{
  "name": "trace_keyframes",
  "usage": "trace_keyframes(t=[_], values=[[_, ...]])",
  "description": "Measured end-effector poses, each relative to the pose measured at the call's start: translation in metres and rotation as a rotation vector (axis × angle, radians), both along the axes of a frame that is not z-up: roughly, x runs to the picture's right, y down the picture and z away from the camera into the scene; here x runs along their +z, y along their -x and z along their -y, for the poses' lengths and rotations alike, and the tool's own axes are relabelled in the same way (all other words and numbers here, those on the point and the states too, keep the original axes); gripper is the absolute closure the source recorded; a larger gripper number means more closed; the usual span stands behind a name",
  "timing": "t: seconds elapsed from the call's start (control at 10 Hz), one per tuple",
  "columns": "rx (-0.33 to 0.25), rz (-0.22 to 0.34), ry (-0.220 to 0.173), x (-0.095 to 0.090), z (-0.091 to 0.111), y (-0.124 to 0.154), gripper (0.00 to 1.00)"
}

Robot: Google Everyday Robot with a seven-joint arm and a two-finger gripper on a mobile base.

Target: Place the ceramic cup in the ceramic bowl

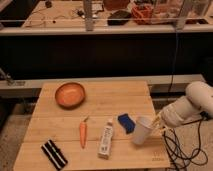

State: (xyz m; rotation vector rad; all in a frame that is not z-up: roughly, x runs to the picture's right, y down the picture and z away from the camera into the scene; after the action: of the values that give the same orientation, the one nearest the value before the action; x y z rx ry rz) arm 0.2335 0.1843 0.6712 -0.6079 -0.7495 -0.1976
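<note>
The gripper (153,123) sits low over the right-hand part of the pale wooden slatted table (120,97). It reaches in from 3 o'clock on a bulky white arm (194,102) and is clamped on the upper side of the plain white ceramic cup (140,132). The cup leans tilted, its mouth up toward 1 o'clock and its base down toward 7 o'clock. Whether the base touches the tabletop cannot be told. Just beside the cup, at its 10 o'clock, lies a small dark blue flat object (125,123), touching the cup or nearly so. At the cup's 8 o'clock, near it, lies a flat white printed tube (106,139), running lengthwise toward the front edge. Beyond the tube, at the cup's 9 o'clock, lies an orange carrot (83,134), parallel to the tube and apart from it. Well apart, at 8 o'clock near the front left corner, lies a black rectangular object with pale stripes (53,154). The shallow round orange-terracotta ceramic bowl (70,94) stands at the cup's 10 o'clock, well apart from it, on the back left part of the table. Black cables (175,147) hang below the arm, off the table's right edge.
</note>
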Motion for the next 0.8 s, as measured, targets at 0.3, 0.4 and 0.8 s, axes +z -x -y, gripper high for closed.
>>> trace_keyframes(t=[0.3,0.4,0.8], values=[[-0.031,0.046,-0.073,-0.001,0.027,0.036,1.00],[-0.042,0.052,-0.100,-0.002,0.037,0.046,1.00],[-0.079,0.056,-0.133,-0.012,0.074,0.072,1.00]])
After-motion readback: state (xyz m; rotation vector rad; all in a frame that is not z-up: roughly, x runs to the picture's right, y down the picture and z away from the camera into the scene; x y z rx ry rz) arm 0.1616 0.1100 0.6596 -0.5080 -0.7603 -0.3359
